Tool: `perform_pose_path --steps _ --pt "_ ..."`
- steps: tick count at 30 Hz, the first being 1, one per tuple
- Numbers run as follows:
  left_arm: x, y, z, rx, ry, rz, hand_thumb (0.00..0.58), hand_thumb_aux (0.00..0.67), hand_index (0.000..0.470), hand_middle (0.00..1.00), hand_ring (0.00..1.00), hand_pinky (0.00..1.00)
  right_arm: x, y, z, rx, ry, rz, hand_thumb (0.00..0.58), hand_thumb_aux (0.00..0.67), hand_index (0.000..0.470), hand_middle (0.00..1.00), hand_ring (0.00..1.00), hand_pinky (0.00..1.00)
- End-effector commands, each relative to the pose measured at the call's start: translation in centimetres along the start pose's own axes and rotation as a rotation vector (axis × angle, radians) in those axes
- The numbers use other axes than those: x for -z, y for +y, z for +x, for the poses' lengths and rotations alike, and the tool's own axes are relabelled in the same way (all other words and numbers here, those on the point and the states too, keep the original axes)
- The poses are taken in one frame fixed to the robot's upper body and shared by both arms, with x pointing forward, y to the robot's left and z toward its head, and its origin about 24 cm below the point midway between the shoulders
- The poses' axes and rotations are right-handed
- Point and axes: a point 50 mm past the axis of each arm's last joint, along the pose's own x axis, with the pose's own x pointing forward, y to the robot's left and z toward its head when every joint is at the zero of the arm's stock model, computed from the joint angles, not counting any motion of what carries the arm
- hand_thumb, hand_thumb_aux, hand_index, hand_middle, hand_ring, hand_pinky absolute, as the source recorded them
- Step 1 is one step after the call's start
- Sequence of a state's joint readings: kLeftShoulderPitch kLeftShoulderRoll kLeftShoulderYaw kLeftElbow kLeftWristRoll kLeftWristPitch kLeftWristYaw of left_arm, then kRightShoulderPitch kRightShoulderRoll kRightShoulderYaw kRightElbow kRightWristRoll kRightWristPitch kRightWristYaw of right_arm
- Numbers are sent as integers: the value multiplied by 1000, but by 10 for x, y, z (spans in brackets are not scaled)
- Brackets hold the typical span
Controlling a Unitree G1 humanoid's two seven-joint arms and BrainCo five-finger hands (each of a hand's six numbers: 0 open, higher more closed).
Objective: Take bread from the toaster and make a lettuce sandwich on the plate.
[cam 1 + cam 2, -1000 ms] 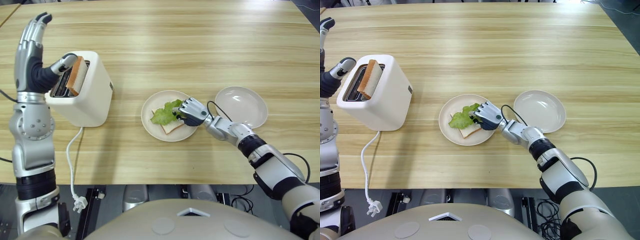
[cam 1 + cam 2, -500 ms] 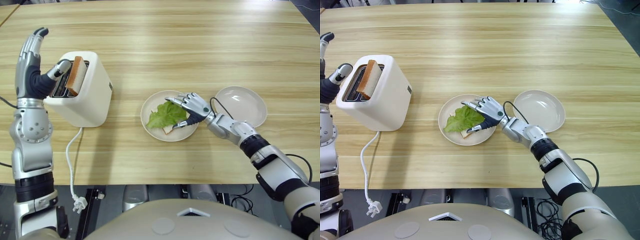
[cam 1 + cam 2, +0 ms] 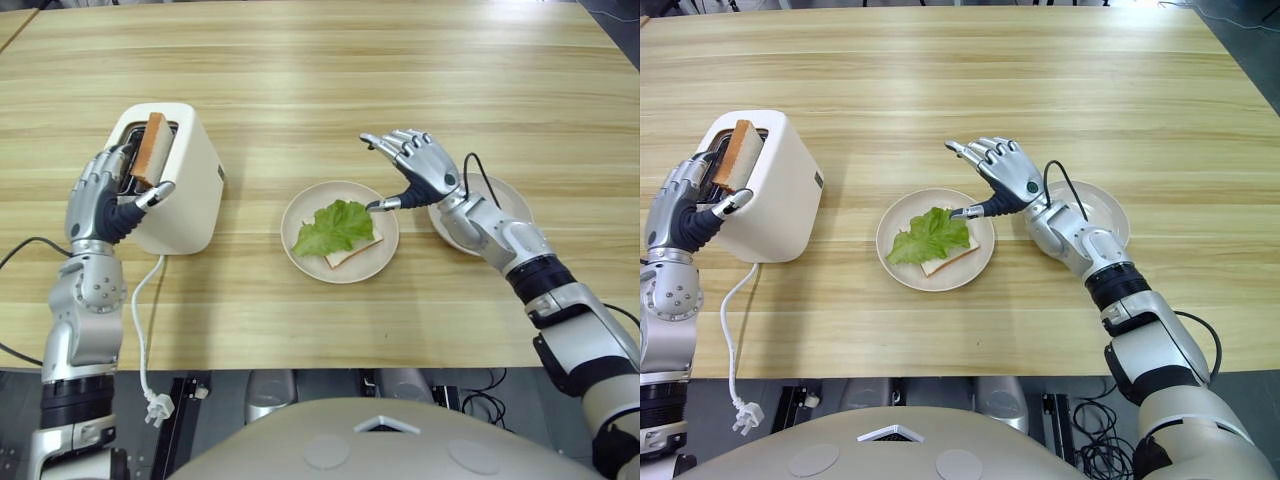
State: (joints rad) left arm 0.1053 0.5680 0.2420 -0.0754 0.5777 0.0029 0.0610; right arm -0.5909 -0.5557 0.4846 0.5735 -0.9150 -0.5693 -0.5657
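Observation:
A white toaster (image 3: 190,195) stands at the table's left with one bread slice (image 3: 153,150) sticking up from its slot. My left hand (image 3: 105,195) sits against the toaster's near left corner. Its fingers are left of the slice, its thumb lies just below the slice, and it grips nothing. On the round plate (image 3: 385,215) lies a second bread slice (image 3: 355,250) with a green lettuce leaf (image 3: 335,225) spread over it. My right hand (image 3: 415,165) hovers open just beyond the plate's far right rim, clear of the lettuce.
A second, empty plate (image 3: 1105,205) lies right of the first, partly behind my right forearm. The toaster's white cord (image 3: 145,320) runs down over the table's front edge to a hanging plug (image 3: 160,408). Bare wood fills the far half of the table.
My right hand let go of the lettuce, which spread flat on the bread, then lifted up and back to the right. My left hand came down from above to the toaster's side.

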Motion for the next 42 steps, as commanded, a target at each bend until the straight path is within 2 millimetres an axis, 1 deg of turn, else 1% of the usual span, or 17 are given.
perform_pose_path --steps 1,2,3,4,11,15,16,17,19,20,29,33,36,38,39,40,42 --pt "8 -11 4 30 46 21 0 0 0 0 0 0 -4 1 1 7 4 37 0 0 0 216 216 216" --pt "9 -10 7 15 54 32 0 0 0 0 0 0 -4 2 0 7 9 44 0 0 0 216 216 216" --pt "11 -8 11 0 64 48 0 0 0 0 0 0 -4 3 0 6 14 49 0 0 0 86 86 86" --pt "13 -5 14 -18 71 55 0 0 0 0 0 0 -3 3 -1 4 21 57 0 0 0 0 0 0" --pt "21 8 27 -95 122 91 0 0 0 0 0 0 0 4 -8 -1 41 64 0 0 0 0 0 0" --pt "21 5 28 -75 121 96 0 0 0 0 0 0 0 5 -11 4 52 68 0 0 0 0 0 0" --pt "20 3 28 -69 115 96 172 108 74 0 0 0 0 5 -11 4 54 68 0 0 0 0 0 0" --pt "18 3 28 -63 107 96 566 568 390 0 0 0 0 6 -11 5 55 70 0 0 0 0 0 0" --pt "15 2 28 -55 92 94 566 568 390 0 0 0 0 6 -11 6 57 73 0 0 0 0 0 0" --pt "14 2 28 -54 87 92 580 670 460 0 0 0 0 6 -11 7 58 74 0 0 0 0 0 0" --pt "7 6 28 -75 60 88 580 670 460 0 0 0 -3 9 -13 7 69 103 0 0 0 0 0 0" --pt "0 10 30 -91 32 88 580 670 460 0 0 0 -4 14 -15 -7 79 116 0 0 0 0 0 0" --pt "-3 15 33 -122 20 83 580 670 460 0 0 0 -5 16 -16 -12 85 120 0 0 0 0 0 0" --pt "-6 23 36 -166 11 74 580 670 460 0 0 0 -5 17 -16 -14 91 122 0 0 0 0 0 0" --pt "-8 28 36 -194 2 66 580 670 460 753 753 753 -4 18 -17 -15 96 123 0 0 0 0 0 0" --pt "-11 33 37 -223 -10 60 580 670 460 1000 1000 1000 -4 19 -17 -17 98 124 0 0 0 0 0 0" --pt "-18 47 37 -301 -40 53 580 670 460 1000 1000 1000 -4 19 -18 -19 103 123 0 0 0 0 0 0"
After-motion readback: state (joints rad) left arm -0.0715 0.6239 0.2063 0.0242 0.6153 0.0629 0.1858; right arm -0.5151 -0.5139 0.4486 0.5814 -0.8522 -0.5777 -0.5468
